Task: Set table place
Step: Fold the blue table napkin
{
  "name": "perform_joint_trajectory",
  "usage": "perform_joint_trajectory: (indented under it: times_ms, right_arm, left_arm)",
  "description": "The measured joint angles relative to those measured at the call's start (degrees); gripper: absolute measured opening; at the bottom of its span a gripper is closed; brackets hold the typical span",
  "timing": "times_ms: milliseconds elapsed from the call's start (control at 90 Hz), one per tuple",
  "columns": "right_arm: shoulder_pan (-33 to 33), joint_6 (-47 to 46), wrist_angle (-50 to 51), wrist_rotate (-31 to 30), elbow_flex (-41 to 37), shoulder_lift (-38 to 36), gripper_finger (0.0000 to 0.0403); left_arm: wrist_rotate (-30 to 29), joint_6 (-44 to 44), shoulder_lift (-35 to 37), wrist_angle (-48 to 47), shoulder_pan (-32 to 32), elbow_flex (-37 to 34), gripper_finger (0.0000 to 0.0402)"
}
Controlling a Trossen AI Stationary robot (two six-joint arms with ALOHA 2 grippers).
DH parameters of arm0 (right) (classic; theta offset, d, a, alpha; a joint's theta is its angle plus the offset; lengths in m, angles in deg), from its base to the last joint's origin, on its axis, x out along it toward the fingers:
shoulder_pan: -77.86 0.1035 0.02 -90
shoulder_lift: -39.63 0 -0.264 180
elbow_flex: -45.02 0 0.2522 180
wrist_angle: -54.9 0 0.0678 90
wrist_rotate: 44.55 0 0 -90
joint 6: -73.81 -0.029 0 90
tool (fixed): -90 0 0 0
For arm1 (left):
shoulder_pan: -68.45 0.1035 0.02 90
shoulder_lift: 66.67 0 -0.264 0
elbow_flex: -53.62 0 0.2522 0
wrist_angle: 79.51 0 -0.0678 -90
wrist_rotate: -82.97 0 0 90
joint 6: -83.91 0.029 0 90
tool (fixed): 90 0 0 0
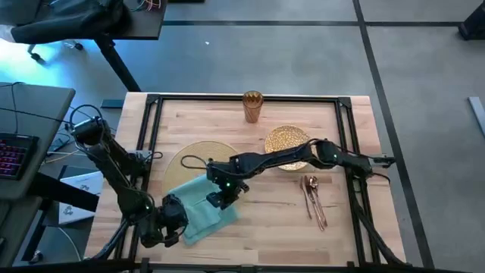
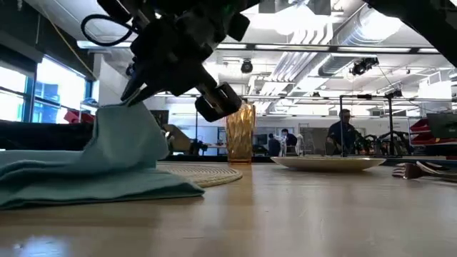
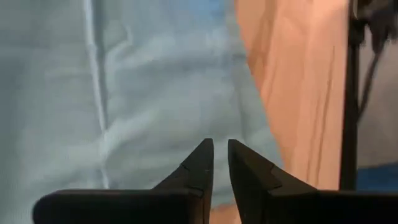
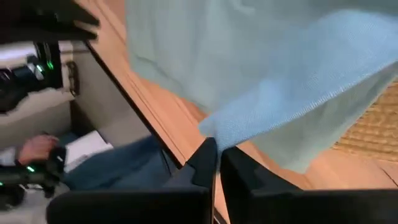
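A teal napkin [image 1: 198, 211] lies on the near left of the table [image 1: 265, 235], partly over the pale-gold placemat [image 1: 198, 161]. My right gripper [image 1: 220, 199] is shut on the napkin and holds part of it up in a peak [image 2: 121, 114]. My left gripper [image 1: 173, 221] stands slightly open over the napkin's near left part [image 3: 155, 81]. The gold plate [image 1: 286, 140] rests beside the placemat's right side. An amber cup [image 1: 252, 106] stands upright at the far edge. The fork, spoon and knife [image 1: 313, 201] lie side by side on the right. My right gripper pinches a raised bit of the napkin's cloth [image 4: 214, 127] between its two fingers, slanting down from the table's right. Whether that bit is an edge or a fold, I cannot tell. The pinched part stands up in a peak; the remainder [image 2: 71, 185] lies on the table. My left gripper points down at the napkin; I cannot tell whether its tips touch the cloth.
A black rail frame [image 1: 345, 136] runs around the tabletop. A grey desk with a keyboard [image 1: 15, 152] stands left of the table. Bare wood [image 1: 265, 220] lies between the napkin and the cutlery.
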Motion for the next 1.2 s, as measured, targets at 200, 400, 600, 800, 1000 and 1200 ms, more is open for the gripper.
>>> perform_joint_trajectory:
  times_ms: [200,400,600,800,1000,1200]
  right_arm:
    - [-1.0,1.0,-0.3,2.3,0.0,0.0,0.0000]
    - [-1.3,4.5,-0.2,3.7,0.0,0.0,0.0000]
    - [-1.2,6.4,-0.2,4.0,0.0,0.0,0.0000]
    - [-1.3,5.6,-3.4,10.5,0.0,0.0,0.0000]
    - [-3.1,-1.3,-17.2,7.7,0.0,0.0,0.0000]
    - [-4.9,-7.1,-26.4,3.6,0.0,0.0,0.0000]
  left_arm:
    - [1.2,-1.8,-4.3,5.5,0.0,0.0,0.0085]
    - [7.2,4.7,-12.4,17.4,0.0,0.5,0.0147]
    - [8.0,5.7,-17.6,7.7,0.0,8.0,0.0148]
    - [6.9,8.4,-16.8,-9.5,-0.2,17.7,0.0131]
    - [3.8,-1.6,-16.9,-25.3,-2.0,23.5,0.0129]
    - [-8.1,-26.5,-17.0,-38.3,-4.3,25.3,0.0129]
